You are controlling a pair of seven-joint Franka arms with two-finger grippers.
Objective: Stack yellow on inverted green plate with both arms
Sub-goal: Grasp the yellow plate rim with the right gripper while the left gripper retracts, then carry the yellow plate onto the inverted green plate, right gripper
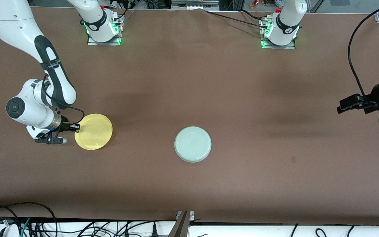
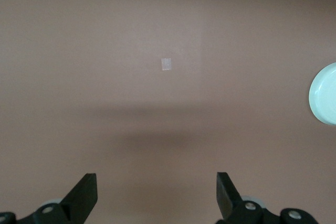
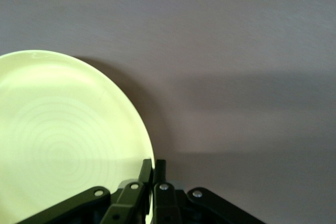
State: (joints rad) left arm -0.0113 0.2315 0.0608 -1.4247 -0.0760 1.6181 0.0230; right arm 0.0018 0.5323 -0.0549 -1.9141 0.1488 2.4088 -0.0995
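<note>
Yellow plate [image 1: 94, 131] feels light, stiff and slick; my right gripper [image 3: 153, 167] pinches its thin rim, away from the green plate [image 1: 192, 144]. My left gripper [image 2: 157, 195] waits, jaws released.

This is a robotics lab bench rather than any home or kitchen. A brown cloth-covered table [image 1: 189, 82] serves as the landmark: along its edge farthest from the front camera, two white arm bases [image 1: 103, 24] are bolted to metal plates with green status lights. Loose black cables [image 1: 28, 223] tangle just off the table's edge nearest that camera, with more cabling [image 1: 354, 59] at the left arm's end.
</note>
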